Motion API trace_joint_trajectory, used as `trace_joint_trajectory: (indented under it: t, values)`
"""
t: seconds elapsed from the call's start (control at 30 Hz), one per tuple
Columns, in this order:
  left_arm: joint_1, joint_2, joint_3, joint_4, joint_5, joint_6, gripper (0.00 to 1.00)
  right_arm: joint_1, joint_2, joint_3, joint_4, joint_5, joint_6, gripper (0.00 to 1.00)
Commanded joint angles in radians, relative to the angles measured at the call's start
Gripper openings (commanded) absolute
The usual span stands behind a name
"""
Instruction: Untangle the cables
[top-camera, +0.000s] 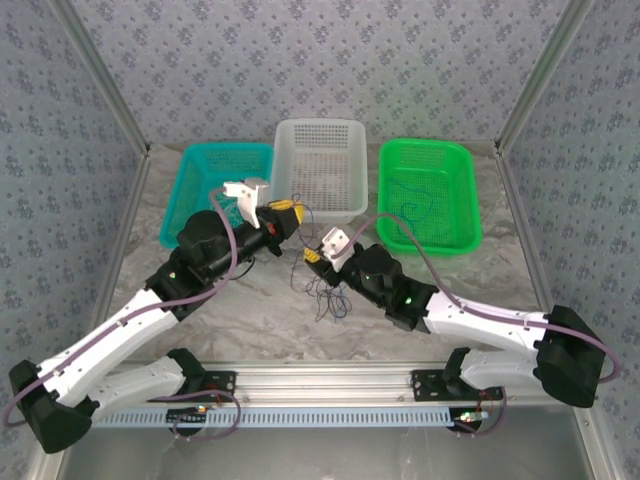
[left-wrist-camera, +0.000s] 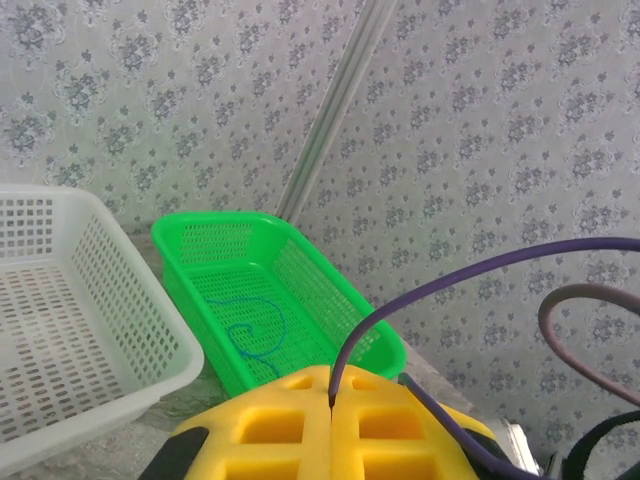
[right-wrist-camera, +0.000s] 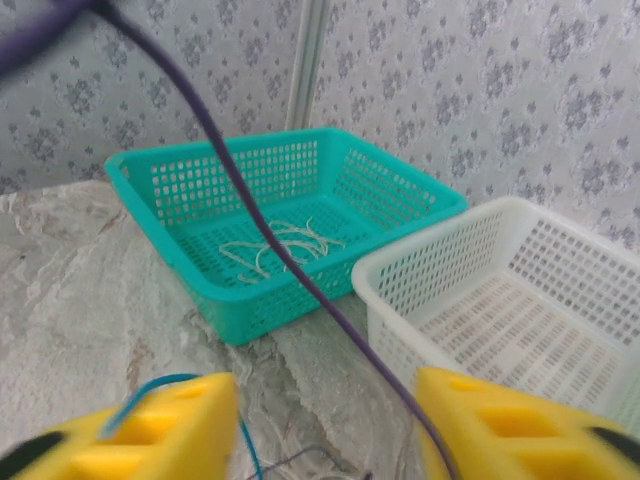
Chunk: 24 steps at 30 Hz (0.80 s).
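Left gripper (left-wrist-camera: 330, 405) clenched on purple cable (left-wrist-camera: 400, 300). Right gripper (right-wrist-camera: 325, 425) released, fingers apart, with that cable passing between them. Remaining cables (top-camera: 325, 290) lie tangled at the table's (top-camera: 250, 325) centre, below both grippers.

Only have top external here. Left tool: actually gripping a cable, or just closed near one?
Observer: Gripping. In the left wrist view, the left tool is shut, with the purple cable pinched in the seam between its yellow pads.
Operator: Right tool?
Observer: In the right wrist view, the right tool has its jaws apart. A thin blue cable curves over one finger, unclamped.
Operator: Anything in the teal basket? Can't make it out from here.
Observer: Yes. Whitish cables lie loose on the floor of the teal basket.
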Motion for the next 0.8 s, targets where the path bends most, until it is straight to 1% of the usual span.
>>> trace_joint_trajectory:
  t: [0.0,0.03,0.07,0.13,0.17,0.2,0.23,0.27,0.33,0.37,0.47,0.57,0.67,0.7,0.77]
  values:
    - [0.016,-0.032,-0.011,0.022,-0.013,-0.02,0.02,-0.018,-0.046,0.004,-0.089,-0.021,0.031,0.25]
    - [0.019,-0.037,-0.014,0.025,-0.013,-0.022,0.02,-0.028,-0.051,-0.004,-0.107,-0.04,0.046,0.19]
    - [0.023,-0.04,-0.017,0.028,-0.012,-0.025,0.02,-0.038,-0.054,-0.013,-0.124,-0.057,0.063,0.16]
    - [0.029,-0.045,-0.018,0.027,-0.012,-0.028,0.03,-0.051,-0.057,-0.028,-0.149,-0.071,0.087,0.14]
    - [0.031,-0.046,-0.018,0.027,-0.009,-0.028,0.03,-0.055,-0.058,-0.039,-0.154,-0.07,0.097,0.17]
    - [0.032,-0.048,-0.018,0.025,-0.009,-0.029,0.03,-0.059,-0.058,-0.047,-0.161,-0.069,0.111,0.25]
    - [0.034,-0.049,-0.016,0.024,-0.008,-0.029,0.03,-0.065,-0.056,-0.055,-0.176,-0.069,0.127,0.42]
    - [0.035,-0.053,-0.016,0.022,-0.009,-0.03,0.03,-0.07,-0.058,-0.064,-0.193,-0.071,0.14,0.53]
    - [0.037,-0.058,-0.016,0.018,-0.011,-0.029,0.03,-0.074,-0.064,-0.086,-0.224,-0.079,0.161,0.67]
    - [0.04,-0.061,-0.016,0.015,-0.012,-0.029,0.03,-0.075,-0.07,-0.098,-0.249,-0.077,0.171,0.7]
    - [0.043,-0.067,-0.016,0.016,-0.016,-0.029,0.03,-0.077,-0.105,-0.129,-0.323,-0.044,0.195,0.75]
    - [0.045,-0.059,-0.011,0.027,-0.008,-0.035,0.03,-0.078,-0.169,-0.149,-0.391,0.0,0.227,0.86]
    - [0.045,-0.04,-0.001,0.032,0.007,-0.043,0.03,-0.078,-0.252,-0.159,-0.412,0.023,0.229,0.91]
    - [0.045,-0.036,0.001,0.033,0.009,-0.045,0.03,-0.08,-0.272,-0.154,-0.429,0.048,0.225,0.92]
    - [0.046,-0.031,-0.001,0.038,0.012,-0.051,0.03,-0.085,-0.305,-0.136,-0.503,0.145,0.21,0.93]
